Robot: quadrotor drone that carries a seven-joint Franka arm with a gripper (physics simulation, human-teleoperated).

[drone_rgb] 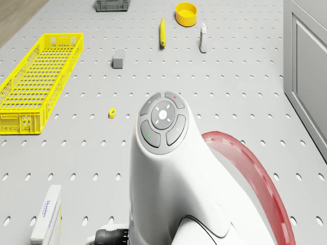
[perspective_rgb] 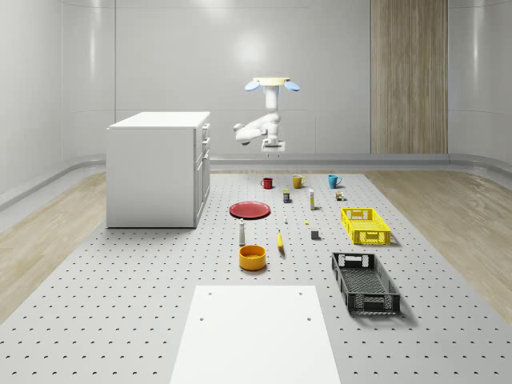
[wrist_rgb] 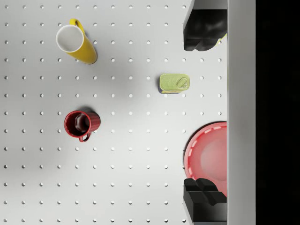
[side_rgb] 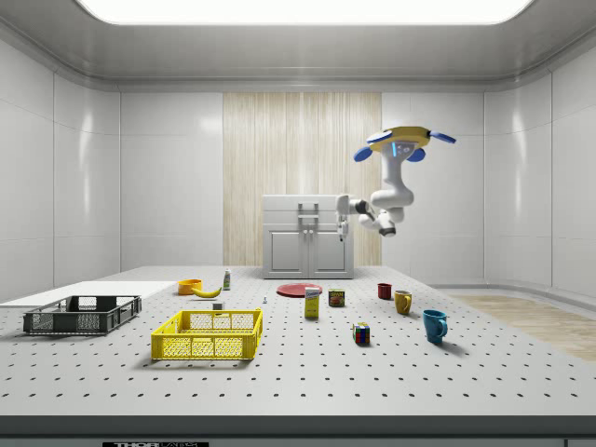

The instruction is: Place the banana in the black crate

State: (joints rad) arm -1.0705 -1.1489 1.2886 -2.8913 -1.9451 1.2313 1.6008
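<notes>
Claw first: in the wrist view its two dark fingers stand wide apart with nothing between them, looking straight down on the pegboard table from well above. Directly under that view lie the rim of a red plate, a small green tin, a red mug and a yellow mug, so the claw hangs over the far part of the table, near the row of mugs. The drone hovers high above that same spot, with the arm folded beneath it and touching nothing. The banana lies untouched on the table, just beside an orange bowl and a small white bottle, well apart from the claw and on the near side of the red plate in the whole-scene view. The black crate sits nearer still to that camera, to the view's right of the banana, past a yellow crate. I judge the task to be at its very start, in the approach. The next move calls for carrying drone and arm across the plate to a point above the banana, then lowering the open claw and turning it so the fingers close across the fruit's narrow width, not along its length.
</notes>
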